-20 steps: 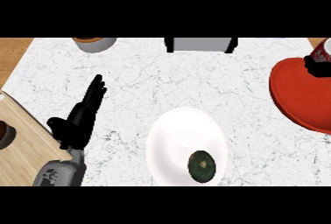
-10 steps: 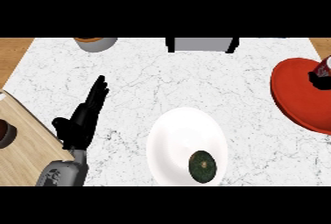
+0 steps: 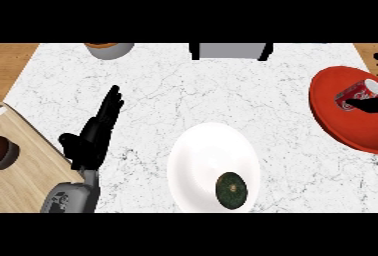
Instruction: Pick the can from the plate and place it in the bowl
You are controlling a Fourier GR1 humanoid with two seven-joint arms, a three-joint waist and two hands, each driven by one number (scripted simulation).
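A red and silver can (image 3: 356,92) lies tilted over the red plate (image 3: 336,122) at the right edge. Black fingers of my right hand (image 3: 366,105) press against the can's near side and curl on it; the remainder of that hand is cut off by the edge. A white bowl (image 3: 210,157) sits low in the middle, with a dark green round fruit (image 3: 231,189) in its near part. My left hand (image 3: 94,135) rests open on the counter at the left, fingers straight and pointing away, far from the can and the bowl.
A wooden board (image 3: 26,167) lies at the left edge with a dark brown object (image 3: 4,151) on it. A grey cup (image 3: 109,49) and a grey box with black sides (image 3: 229,50) stand along the far edge. White marble counter (image 3: 221,95) lies between plate and bowl.
The can has moved from the plate's far part toward its near side and now lies tilted, with the right hand's fingers on it. The left hand has barely moved.
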